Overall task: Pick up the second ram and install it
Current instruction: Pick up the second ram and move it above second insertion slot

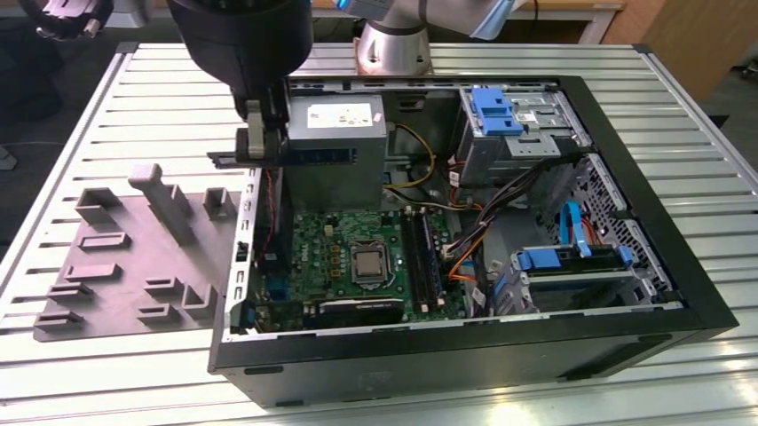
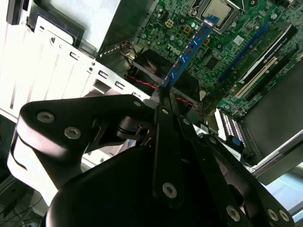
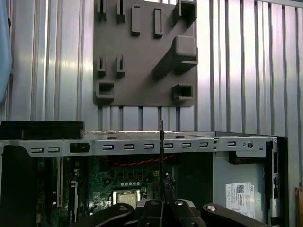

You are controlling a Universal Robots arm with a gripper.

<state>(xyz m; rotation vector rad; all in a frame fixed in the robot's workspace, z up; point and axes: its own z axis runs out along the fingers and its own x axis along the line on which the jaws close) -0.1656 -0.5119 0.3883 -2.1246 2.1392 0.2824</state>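
While the hand (image 2: pixel 164 97) is clenched on the second ram (image 2: pixel 189 49), the stick hangs in the air above the open case (image 1: pixel 474 373), clear of the parts below it. In the exterior view the hand stands over the case wall on that view's left, between the tray (image 1: pixel 119 266) and the power supply (image 1: pixel 332 120). The tray lies flat on the slatted surface (image 1: pixel 177 80), just beside the case. In the second wrist view the ram projects beyond the hand as a narrow blue strip with small dark chips, and the motherboard (image 2: pixel 156 33) lies beneath it. In the first wrist view the ram shows edge-on as a thin line across the case rim. The grip appears to bear on the two flat faces, which probably keeps the contact edge free for a slot and holds the stick straight. The case lies on its side with the cover off, so the motherboard faces up and is reachable from above. Count: one hand, one ram in it, one tray, one case, one motherboard, one power supply, one processor socket (image 1: pixel 369 264), two blue drive brackets (image 1: pixel 498 111). The tray carries several raised blocks. The long memory slots (image 1: pixel 423 257) run beside the socket. Their number cannot be told, nor whether any is filled.
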